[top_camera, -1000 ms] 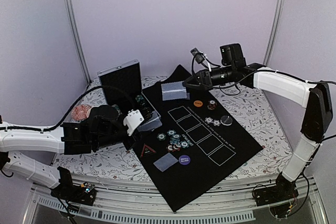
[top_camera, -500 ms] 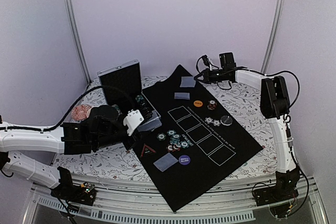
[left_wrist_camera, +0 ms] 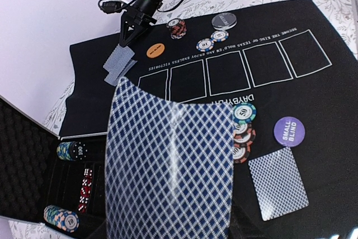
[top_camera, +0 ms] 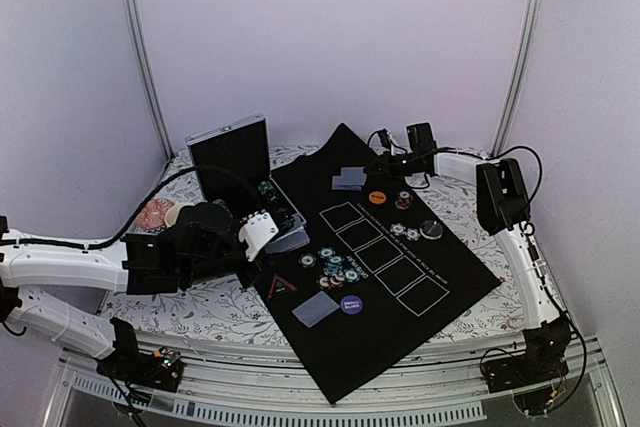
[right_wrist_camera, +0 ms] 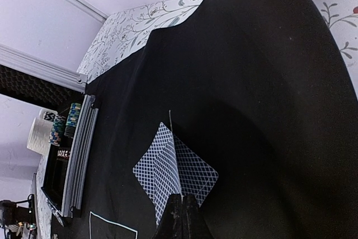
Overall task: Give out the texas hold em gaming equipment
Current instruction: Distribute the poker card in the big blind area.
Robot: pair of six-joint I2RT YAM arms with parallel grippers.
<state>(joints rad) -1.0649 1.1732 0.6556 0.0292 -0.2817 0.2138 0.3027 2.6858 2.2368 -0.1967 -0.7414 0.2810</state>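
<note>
Left claw (top_camera: 258, 259) grasps a blue-checked card (left_wrist_camera: 170, 166), held at the left edge of the black mat (left_wrist_camera: 330, 99), just beside the open case (top_camera: 230, 152). Right claw (right_wrist_camera: 180, 212) points down at two overlapping cards (right_wrist_camera: 190, 174) on the mat's far corner. Its fingertips look nearly together, but whether they grip a card cannot be told. Chips (left_wrist_camera: 244, 113), a purple button (left_wrist_camera: 289, 131) and a single card (left_wrist_camera: 278, 186) lie on the mat.
</note>
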